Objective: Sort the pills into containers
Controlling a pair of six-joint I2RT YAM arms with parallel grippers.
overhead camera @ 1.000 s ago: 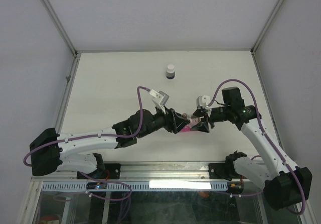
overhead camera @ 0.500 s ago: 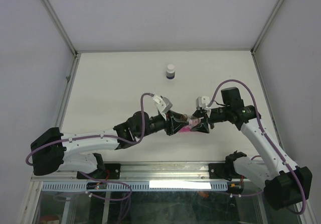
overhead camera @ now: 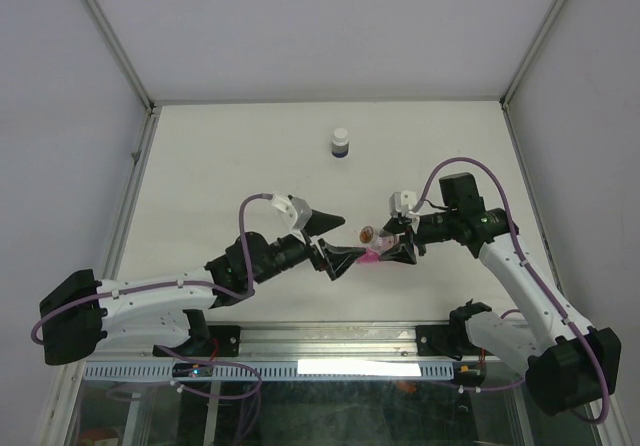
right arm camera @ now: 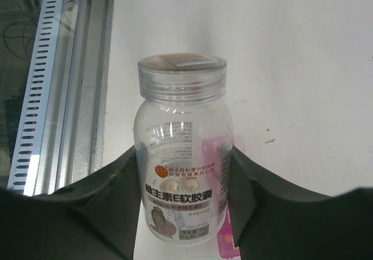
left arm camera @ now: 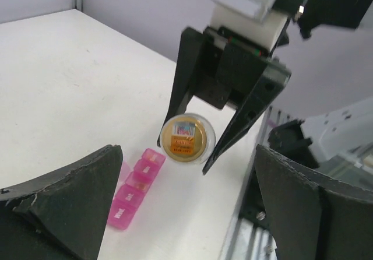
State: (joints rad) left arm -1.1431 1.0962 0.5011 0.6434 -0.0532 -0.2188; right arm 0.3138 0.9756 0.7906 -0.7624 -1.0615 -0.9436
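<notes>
While the right gripper [right arm camera: 183,216] clamps the clear bottle [right arm camera: 182,155] by its body, the pink pill-organizer strip [left arm camera: 135,196] lies on the table [overhead camera: 230,166] just beneath its fingers; opposite, the left gripper [overhead camera: 345,238] gapes wide, empty.

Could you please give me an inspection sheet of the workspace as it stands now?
Surface: white table, flat, no spills seen.
Job's things: pink pill organizer flat on the table, lids look shut; no loose pills seen.
Clutter: clear vial, lidded, held close to the organizer; dark bottle upright at the far side.
Claws: left claw open, empty; right claw shut on the vial.
Cables: purple cables along both arms, no snag seen.
Surroundings: white enclosure walls; metal rail at the near edge.
</notes>
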